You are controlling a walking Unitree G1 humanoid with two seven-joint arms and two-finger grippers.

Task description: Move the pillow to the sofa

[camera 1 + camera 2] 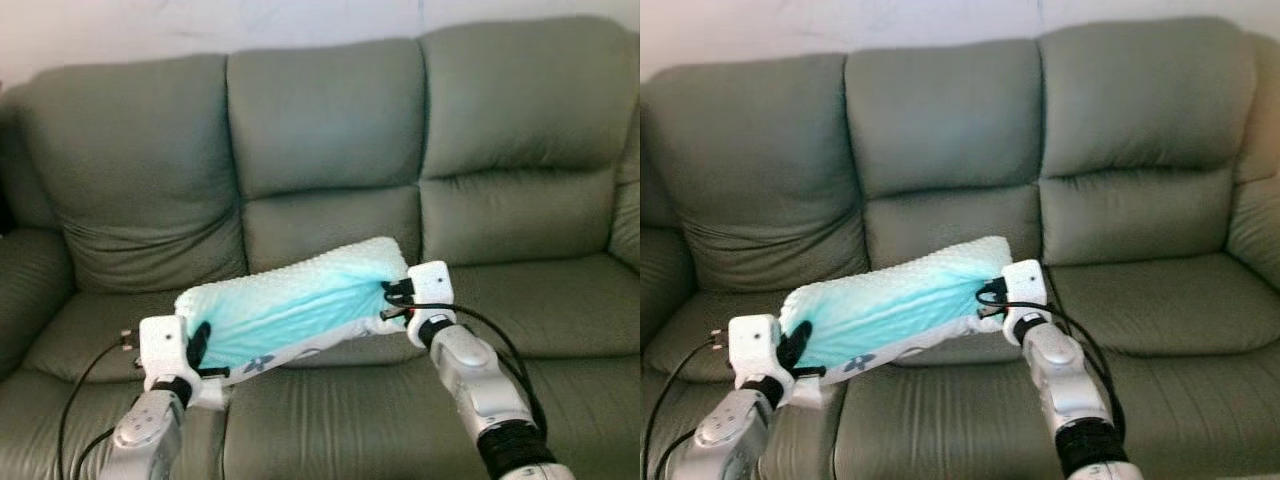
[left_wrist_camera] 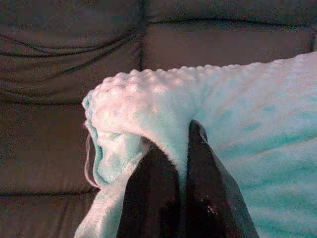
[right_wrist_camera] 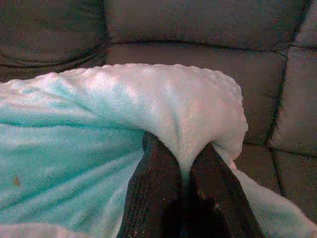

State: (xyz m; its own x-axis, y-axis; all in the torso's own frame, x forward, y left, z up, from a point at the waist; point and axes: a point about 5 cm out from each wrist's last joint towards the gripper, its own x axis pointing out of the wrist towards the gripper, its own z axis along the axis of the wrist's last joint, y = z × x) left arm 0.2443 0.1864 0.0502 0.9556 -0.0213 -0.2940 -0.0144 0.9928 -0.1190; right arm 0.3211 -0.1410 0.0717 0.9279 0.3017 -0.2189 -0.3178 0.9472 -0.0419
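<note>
The pillow (image 1: 290, 310), pale turquoise with a dimpled plush cover, is held stretched between the two arms above the middle seat of the sofa (image 1: 320, 150). Its lower edge does not touch the seat.

The left gripper (image 1: 197, 345) pinches the pillow's left end; in the left wrist view its two black fingers (image 2: 153, 193) are closed, with a fold of fabric squeezed between them. The right gripper (image 1: 397, 298) grips the right end the same way, its fingers (image 3: 156, 188) closed on a bunched fold.

The step in hand appears to be the set-down. To do it well, both arms should lower together so the pillow stays level, until its underside bears fully on the seat. Both grippers should open only then, and withdraw straight back so the plush is not snagged.

A dark printed pattern shows on the pale underside (image 1: 255, 365); no writing, brand or label can be read.
</note>
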